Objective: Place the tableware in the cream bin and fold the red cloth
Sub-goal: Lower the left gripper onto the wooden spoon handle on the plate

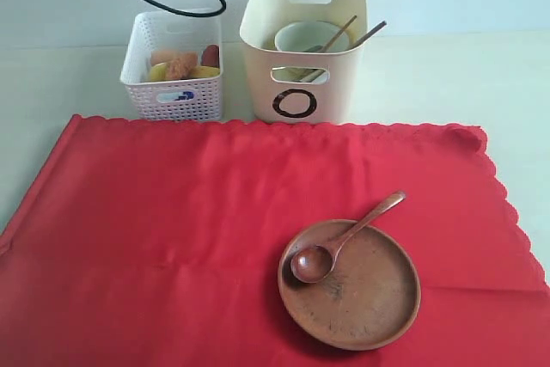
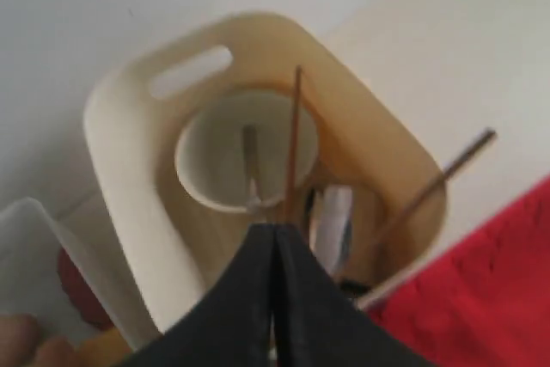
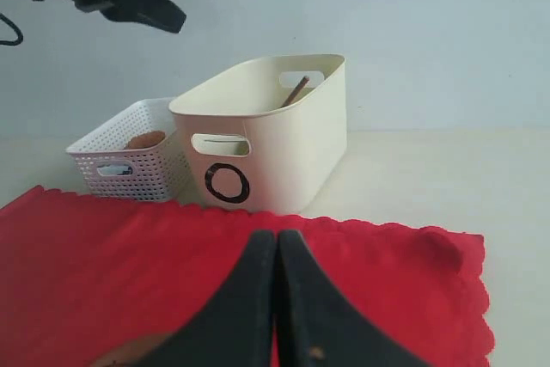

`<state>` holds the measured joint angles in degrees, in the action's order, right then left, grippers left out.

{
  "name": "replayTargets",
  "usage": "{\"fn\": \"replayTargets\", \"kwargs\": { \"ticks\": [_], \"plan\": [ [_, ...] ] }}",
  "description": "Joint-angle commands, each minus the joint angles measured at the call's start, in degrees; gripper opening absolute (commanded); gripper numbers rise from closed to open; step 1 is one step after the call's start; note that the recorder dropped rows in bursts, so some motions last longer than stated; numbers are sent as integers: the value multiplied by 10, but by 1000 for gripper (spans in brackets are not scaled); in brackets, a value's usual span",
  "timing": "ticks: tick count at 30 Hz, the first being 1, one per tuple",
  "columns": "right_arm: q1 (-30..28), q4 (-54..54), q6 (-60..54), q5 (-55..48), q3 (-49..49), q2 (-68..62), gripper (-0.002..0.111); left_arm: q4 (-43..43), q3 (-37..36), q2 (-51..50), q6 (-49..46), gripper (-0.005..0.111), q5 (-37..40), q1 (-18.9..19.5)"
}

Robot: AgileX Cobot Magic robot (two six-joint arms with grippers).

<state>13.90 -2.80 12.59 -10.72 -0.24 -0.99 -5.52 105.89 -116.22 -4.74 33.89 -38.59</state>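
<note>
Even, bright, diffuse light is seen throughout; only faint shadows are cast at the base of the cream bin [image 1: 337, 92]. The left wrist view is blurred, the bin's inside included.

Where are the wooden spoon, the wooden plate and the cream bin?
wooden spoon [image 1: 310, 265]: exterior view, on its bowl.
wooden plate [image 1: 371, 300]: exterior view, on its bare inner surface.
cream bin [image 1: 338, 92]: exterior view, on its front wall, beside the ring mark.

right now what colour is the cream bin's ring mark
Black; the ring mark shows best in the exterior view.
</note>
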Motion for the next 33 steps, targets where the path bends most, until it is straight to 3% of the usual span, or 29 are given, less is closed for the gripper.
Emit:
{"fn": "replayTargets", "kwargs": {
  "ticks": [1,4,12,14,15,18,21,33],
  "plan": [
    [1,-1,1,0,2,4,0,74,-25,6,-102,0,123,-42],
    [1,-1,1,0,2,4,0,124,-65,6,-162,0,167,-82],
    [1,-1,1,0,2,4,0,152,-95,-39,-161,1,181,-144],
    [1,-1,1,0,2,4,0,154,-95,-56,-161,11,172,-157],
    [1,-1,1,0,2,4,0,154,-95,-67,-161,24,162,-162],
    [1,-1,1,0,2,4,0,157,-95,-83,-161,44,146,-168],
    [1,-1,1,0,2,4,0,171,-95,-93,-161,55,120,-170],
    [1,-1,1,0,2,4,0,174,-95,-131,-161,56,30,-170]
  ]
}}
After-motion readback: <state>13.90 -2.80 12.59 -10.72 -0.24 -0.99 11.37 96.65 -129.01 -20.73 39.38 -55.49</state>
